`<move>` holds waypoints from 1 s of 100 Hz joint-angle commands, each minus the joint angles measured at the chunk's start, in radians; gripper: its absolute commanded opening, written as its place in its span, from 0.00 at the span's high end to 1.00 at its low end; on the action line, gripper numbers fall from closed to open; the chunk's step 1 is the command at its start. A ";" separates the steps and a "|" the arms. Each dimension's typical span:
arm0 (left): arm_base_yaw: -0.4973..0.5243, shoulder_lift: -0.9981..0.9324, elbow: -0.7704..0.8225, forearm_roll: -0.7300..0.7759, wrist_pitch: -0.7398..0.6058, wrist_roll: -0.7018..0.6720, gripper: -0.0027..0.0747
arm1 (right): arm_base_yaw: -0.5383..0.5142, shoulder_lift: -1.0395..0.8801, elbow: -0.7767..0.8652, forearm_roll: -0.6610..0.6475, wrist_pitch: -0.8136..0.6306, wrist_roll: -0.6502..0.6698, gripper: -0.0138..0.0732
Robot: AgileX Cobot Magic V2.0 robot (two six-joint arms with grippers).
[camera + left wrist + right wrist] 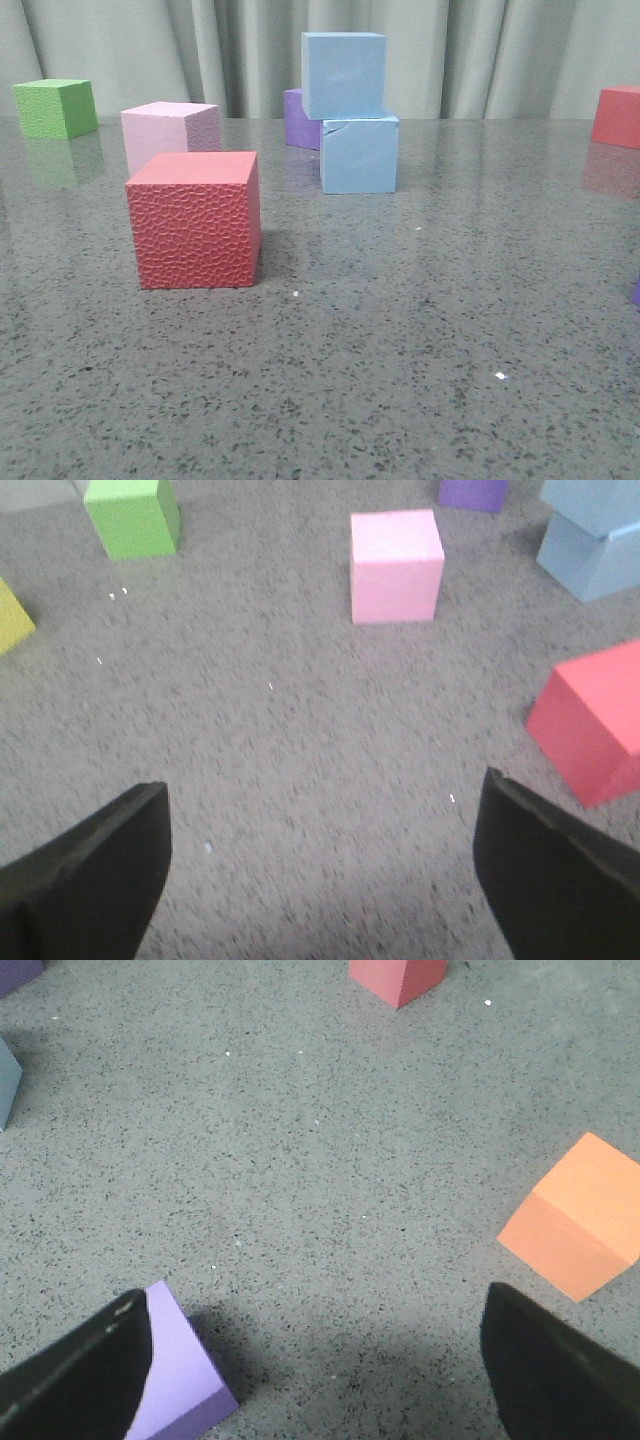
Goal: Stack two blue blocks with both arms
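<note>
Front view — upper blue block (344, 74) atop cracked blue block (360, 154); both end effectors released, empty.

Grey speckled table (400, 380) w/ red cube (197, 220), lower blue block (360, 153), pink cube (170, 132).

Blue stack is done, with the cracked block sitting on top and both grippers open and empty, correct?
Not quite: the front view shows the cracked blue block underneath, with the smooth blue block on top. The left gripper and right gripper are open and empty.
</note>
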 commanded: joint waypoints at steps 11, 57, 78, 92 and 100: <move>0.001 -0.162 0.120 -0.062 -0.077 -0.011 0.21 | -0.007 -0.087 0.054 -0.024 -0.106 -0.007 0.09; 0.001 -0.398 0.259 -0.094 -0.075 -0.011 0.21 | -0.007 -0.355 0.254 -0.034 -0.210 -0.007 0.09; 0.001 -0.398 0.259 -0.094 -0.094 -0.011 0.32 | -0.007 -0.370 0.266 -0.042 -0.231 -0.007 0.14; 0.001 -0.398 0.259 -0.094 -0.113 -0.011 0.49 | -0.007 -0.370 0.266 -0.042 -0.244 -0.007 0.43; 0.001 -0.398 0.259 -0.094 -0.120 -0.011 0.60 | -0.007 -0.370 0.266 -0.042 -0.244 -0.007 0.63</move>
